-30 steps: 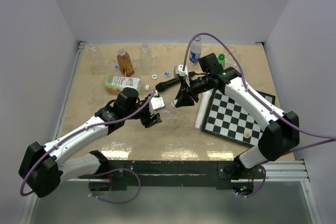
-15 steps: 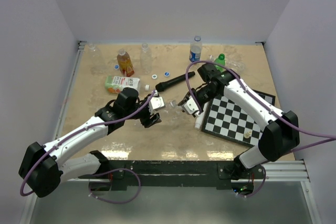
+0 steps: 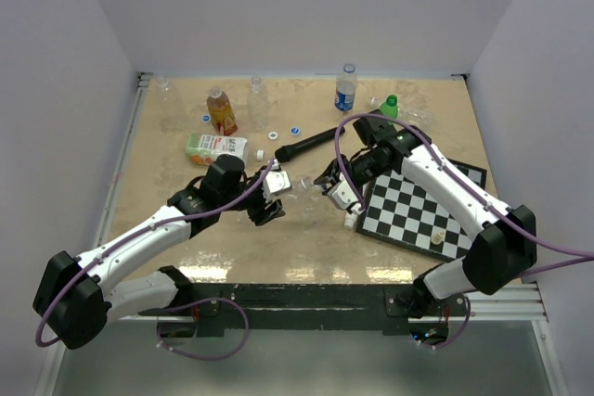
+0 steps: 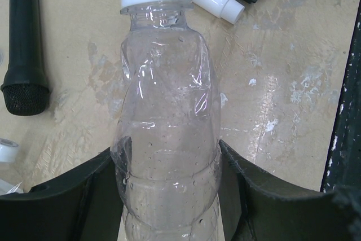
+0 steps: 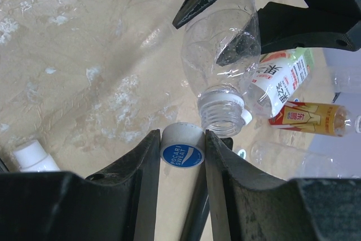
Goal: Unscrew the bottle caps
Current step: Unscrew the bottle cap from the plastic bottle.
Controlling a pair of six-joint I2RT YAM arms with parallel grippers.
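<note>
1. A beige marbled table (image 3: pixel 167 150) with pale scuffed patches lies under the left claw (image 3: pixel 277 194) and the right claw (image 3: pixel 329 187).
2. Plain pale walls (image 3: pixel 306 6) rise beyond both claws and on either side of them.
3. Nearer than the claws, a dark metal rail (image 3: pixel 306 296) edges the table, and light glints there.

We read "POCARI SWEAT" on the blue mark of the white cap (image 5: pixel 181 154). The green-and-white carton (image 5: pixel 282 80) and the amber bottle (image 5: pixel 310 118) bear Chinese characters. Dark print on the clear bottle (image 4: pixel 166 139) neck ring is illegible.
</note>
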